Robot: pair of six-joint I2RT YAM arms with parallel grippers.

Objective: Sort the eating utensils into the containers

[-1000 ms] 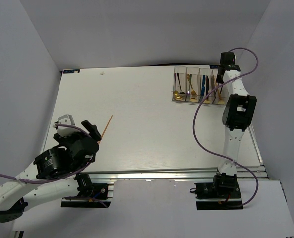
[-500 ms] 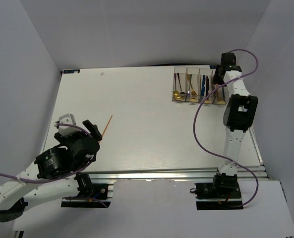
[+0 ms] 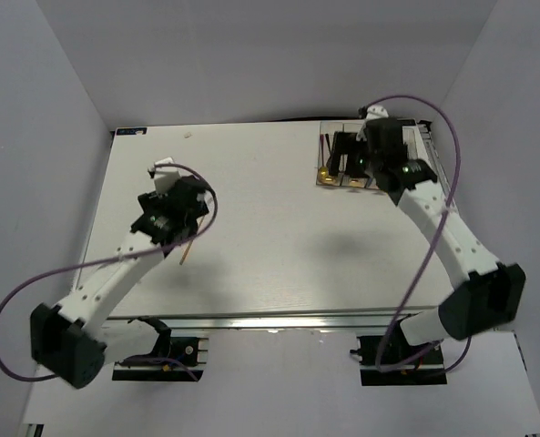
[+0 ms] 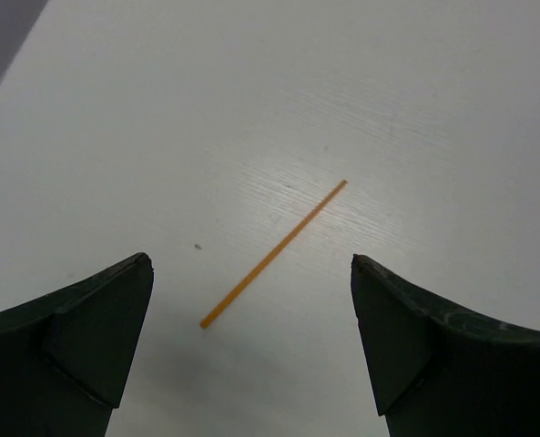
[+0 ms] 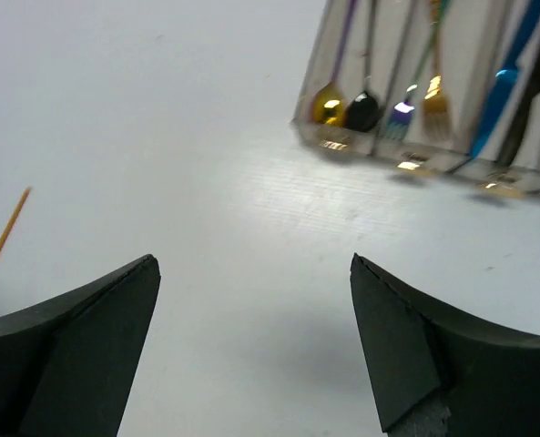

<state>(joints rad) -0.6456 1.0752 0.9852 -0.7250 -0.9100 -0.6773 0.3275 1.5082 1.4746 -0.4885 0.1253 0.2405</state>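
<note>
Looking over the surface, I can see only one thing not put away: a thin orange chopstick. It lies flat on the white top, over on the left side, well apart from the containers.

The containers sit at the far right. They already hold a lot. I can see a gold spoon and a black spoon side by side, then a gold fork, then a blue knife. So I think most of the sorting is done.

The left hand hangs right above the chopstick. Its two fingers are spread wide, one on each side, and it holds nothing. It does not touch the chopstick.

The right hand is near the containers, over the bare top in front of them. Its fingers are spread wide too, and it is empty.

What is left, I think, is to pick up the chopstick and carry it across to its container. It is very thin and lies flat, so it may be hard to pinch.
</note>
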